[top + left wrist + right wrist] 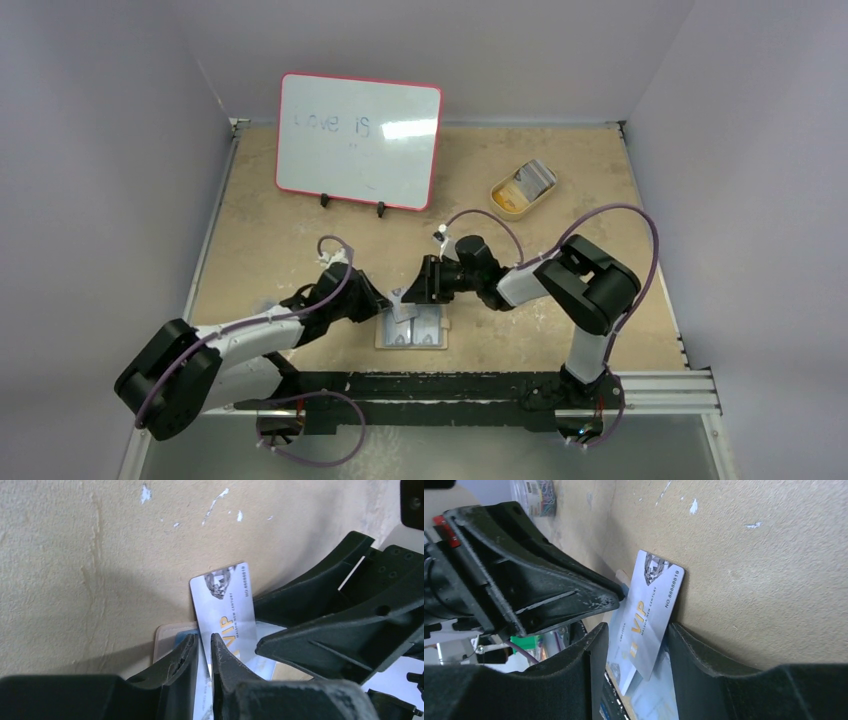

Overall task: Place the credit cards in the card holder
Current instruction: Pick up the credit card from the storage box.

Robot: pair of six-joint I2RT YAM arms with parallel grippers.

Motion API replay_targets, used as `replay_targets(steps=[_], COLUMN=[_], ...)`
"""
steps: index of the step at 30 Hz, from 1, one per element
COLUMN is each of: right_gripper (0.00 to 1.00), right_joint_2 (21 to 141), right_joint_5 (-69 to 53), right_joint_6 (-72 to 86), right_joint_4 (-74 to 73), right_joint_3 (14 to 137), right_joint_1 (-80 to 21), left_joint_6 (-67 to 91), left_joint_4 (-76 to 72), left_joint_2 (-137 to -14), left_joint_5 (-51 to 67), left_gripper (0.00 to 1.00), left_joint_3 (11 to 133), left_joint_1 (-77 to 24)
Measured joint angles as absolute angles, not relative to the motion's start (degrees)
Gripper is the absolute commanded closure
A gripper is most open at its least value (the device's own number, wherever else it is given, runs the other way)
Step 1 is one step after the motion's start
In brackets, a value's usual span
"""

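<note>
Scene: table [560, 200], whiteboard [358, 140] at far side. Near edge, between arms: card holder [412, 330], open flat. Both grippers meet just above it.
- State, left gripper [202, 642]: jaws narrow, pinching VIP credit card [225, 600], card tilted nearly flat over holder.
- State, right gripper [636, 630]: jaws wide, straddling same card; contact not evident.
- Step in hand: probably regrip before insertion.
- Next move calls for card edge aligned with pocket, then slide.

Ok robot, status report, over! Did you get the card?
Left gripper pinching VIP card. Right gripper open around it. Card holder lies open beneath. Nothing blocking.
</note>
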State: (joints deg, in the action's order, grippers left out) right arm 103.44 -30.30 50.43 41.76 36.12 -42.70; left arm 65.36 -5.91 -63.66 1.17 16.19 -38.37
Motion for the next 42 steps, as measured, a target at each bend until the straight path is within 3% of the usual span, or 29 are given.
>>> replay_targets(steps=[9, 14, 19, 29, 37, 42], right_gripper=[0.58, 0.85, 0.99, 1.0, 1.0, 0.98], right_joint_2=[109.3, 111.0, 110.6, 102.9, 108.3, 114.8], right_joint_5=[-35.3, -35.9, -35.7, -35.6, -36.7, -37.0], right_joint_6=[58.3, 60.7, 61.7, 61.8, 71.5, 77.5], right_joint_4=[56.0, 59.7, 60.4, 65.3, 86.0, 88.4], right_joint_3=[33.5, 32.2, 31.2, 27.5, 21.1, 20.1], right_joint_1=[-42.7, -42.7, -42.7, -42.7, -42.7, -42.8], left_joint_6=[65.4, 65.4, 65.4, 65.6, 67.4, 67.4], left_joint_4=[-9.9, -10.0, -8.0, 1.2, 1.6, 1.9], left_joint_2=[-66.7, -66.7, -64.3, -48.6, -38.3, -39.3], left_joint_5=[1.8, 1.8, 1.8, 1.7, 1.7, 2.0], left_gripper=[0.89, 0.88, 0.68, 0.51, 0.5, 0.5], left_joint_3=[15.3, 15.2, 15.2, 18.0, 18.0, 18.0], left_joint_1=[-38.3, -38.3, -38.3, -38.3, -38.3, -38.3])
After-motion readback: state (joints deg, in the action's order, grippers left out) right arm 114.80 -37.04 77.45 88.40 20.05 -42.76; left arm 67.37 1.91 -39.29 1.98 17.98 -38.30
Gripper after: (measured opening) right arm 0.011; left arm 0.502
